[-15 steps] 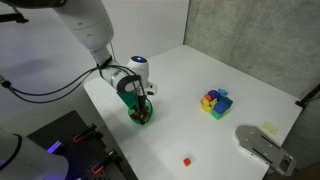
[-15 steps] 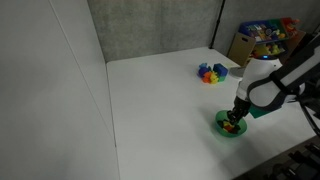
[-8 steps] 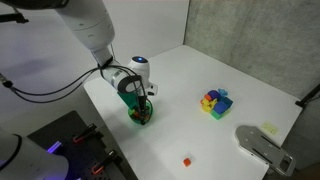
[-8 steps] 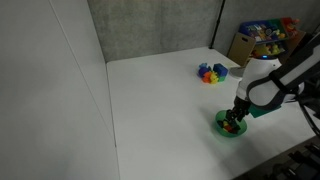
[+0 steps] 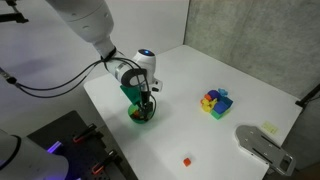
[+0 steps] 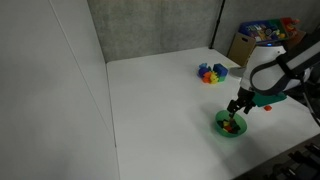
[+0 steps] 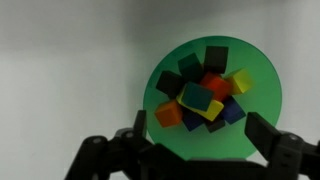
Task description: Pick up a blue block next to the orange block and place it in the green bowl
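The green bowl (image 7: 258,140) sits right below the wrist camera and holds several coloured blocks. A blue-green block (image 7: 200,97) lies on top of the pile, over a yellow one, with an orange block (image 7: 170,114) beside it and darker blue blocks (image 7: 232,114) at the edge. My gripper (image 7: 200,140) hangs open a little above the bowl, its fingers (image 7: 270,136) wide apart and holding nothing. In both exterior views the gripper (image 5: 146,103) (image 6: 238,106) hovers just over the bowl (image 5: 141,116) (image 6: 231,125).
A cluster of coloured blocks (image 5: 215,102) (image 6: 210,73) lies further back on the white table. A small red block (image 5: 186,160) sits near the table edge, by a grey device (image 5: 262,146). A box of toys (image 6: 262,38) stands behind the table.
The gripper opened from shut and rose a little out of the bowl. The block it held now lies on the pile in the bowl.
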Motion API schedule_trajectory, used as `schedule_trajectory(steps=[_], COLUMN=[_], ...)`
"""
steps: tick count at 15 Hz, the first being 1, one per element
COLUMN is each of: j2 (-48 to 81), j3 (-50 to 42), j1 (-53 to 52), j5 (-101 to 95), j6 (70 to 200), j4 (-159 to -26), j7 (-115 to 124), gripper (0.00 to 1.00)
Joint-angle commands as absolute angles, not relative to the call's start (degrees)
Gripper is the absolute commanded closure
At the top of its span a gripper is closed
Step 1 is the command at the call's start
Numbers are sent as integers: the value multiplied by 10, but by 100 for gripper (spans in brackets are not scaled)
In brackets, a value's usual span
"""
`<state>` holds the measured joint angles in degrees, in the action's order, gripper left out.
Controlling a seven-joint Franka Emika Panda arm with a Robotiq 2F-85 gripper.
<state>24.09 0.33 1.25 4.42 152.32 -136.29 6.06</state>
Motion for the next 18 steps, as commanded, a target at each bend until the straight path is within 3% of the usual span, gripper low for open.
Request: schedule_trajectory(steps=[1, 18], j2=[175, -128], j3=[2, -32], j1=[25, 41], j5=[50, -27], j6=[1468, 1193], j4=[-1366, -1379], j7=[33, 42], gripper=[0, 0])
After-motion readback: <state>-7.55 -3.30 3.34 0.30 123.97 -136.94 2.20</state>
